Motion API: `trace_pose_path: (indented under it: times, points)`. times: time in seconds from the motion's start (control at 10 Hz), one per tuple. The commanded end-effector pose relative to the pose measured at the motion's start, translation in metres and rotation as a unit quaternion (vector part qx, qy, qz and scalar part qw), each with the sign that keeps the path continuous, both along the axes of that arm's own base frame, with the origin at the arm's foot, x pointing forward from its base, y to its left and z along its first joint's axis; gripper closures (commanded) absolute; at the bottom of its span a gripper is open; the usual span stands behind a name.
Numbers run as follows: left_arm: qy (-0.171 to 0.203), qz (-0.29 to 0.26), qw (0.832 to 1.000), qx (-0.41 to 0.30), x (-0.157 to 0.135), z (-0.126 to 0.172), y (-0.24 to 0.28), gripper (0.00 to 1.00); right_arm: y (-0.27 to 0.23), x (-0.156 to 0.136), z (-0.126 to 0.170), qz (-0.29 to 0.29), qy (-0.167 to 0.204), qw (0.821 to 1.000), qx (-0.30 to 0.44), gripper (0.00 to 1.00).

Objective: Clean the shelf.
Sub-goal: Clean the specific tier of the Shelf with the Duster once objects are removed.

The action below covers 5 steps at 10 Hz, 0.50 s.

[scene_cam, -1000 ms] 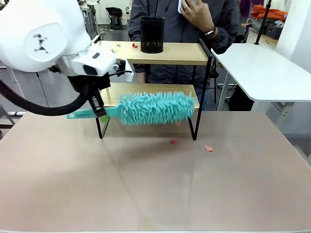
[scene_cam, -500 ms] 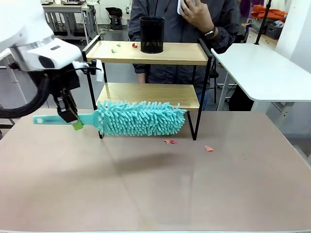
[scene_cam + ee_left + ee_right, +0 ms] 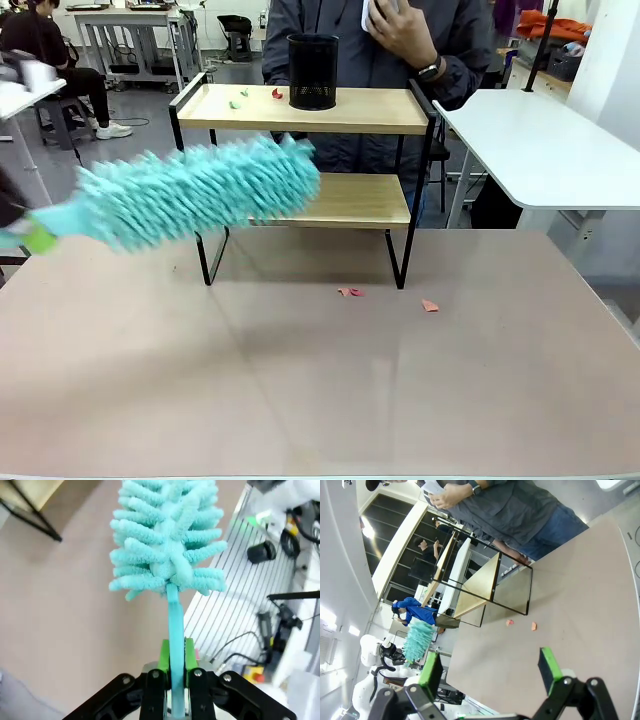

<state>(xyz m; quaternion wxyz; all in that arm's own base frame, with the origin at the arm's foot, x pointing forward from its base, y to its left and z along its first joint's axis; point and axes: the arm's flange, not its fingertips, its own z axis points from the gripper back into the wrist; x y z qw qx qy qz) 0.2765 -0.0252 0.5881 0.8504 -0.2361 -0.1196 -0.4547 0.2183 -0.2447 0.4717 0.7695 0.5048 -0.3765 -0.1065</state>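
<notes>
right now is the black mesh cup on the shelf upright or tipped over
Upright: the black mesh cup stands on its base on the top board of the shelf, with its open rim facing up.

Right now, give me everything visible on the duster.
The duster is turquoise: a fluffy head of soft noodle-like strands on a flat, plastic-looking handle. The left tool is shut on the handle between its green pads. The duster hangs above the table, tilted, head tip raised toward the left end of the shelf, blurred; contact with the shelf can't be judged.
</notes>
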Motion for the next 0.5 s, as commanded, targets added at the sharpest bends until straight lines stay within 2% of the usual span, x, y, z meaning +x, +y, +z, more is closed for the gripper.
trace_pose_path:
  times: [0.0, 0.1, 0.2, 0.3, 0.4]
  points:
    - [-0.034, 0.179, 0.979, -0.091, -0.038, 0.012, 0.076, 0.88, -0.001, 0.003, 0.002, -0.002, -0.019, 1.000, 0.000, 0.00]
    - [-0.028, 0.244, 0.960, -0.134, -0.056, 0.014, 0.114, 0.88, -0.001, 0.003, 0.002, -0.002, -0.019, 1.000, 0.000, 0.00]
    - [-0.026, 0.324, 0.930, -0.170, -0.067, 0.013, 0.145, 0.88, -0.001, 0.003, 0.002, -0.002, -0.019, 1.000, 0.000, 0.00]
    - [-0.003, 0.379, 0.903, -0.202, -0.068, 0.008, 0.167, 0.88, -0.001, 0.003, 0.002, -0.002, -0.019, 1.000, 0.000, 0.00]
    - [0.040, 0.398, 0.888, -0.228, -0.061, -0.002, 0.178, 0.88, -0.001, 0.003, 0.002, -0.002, -0.019, 1.000, 0.000, 0.00]
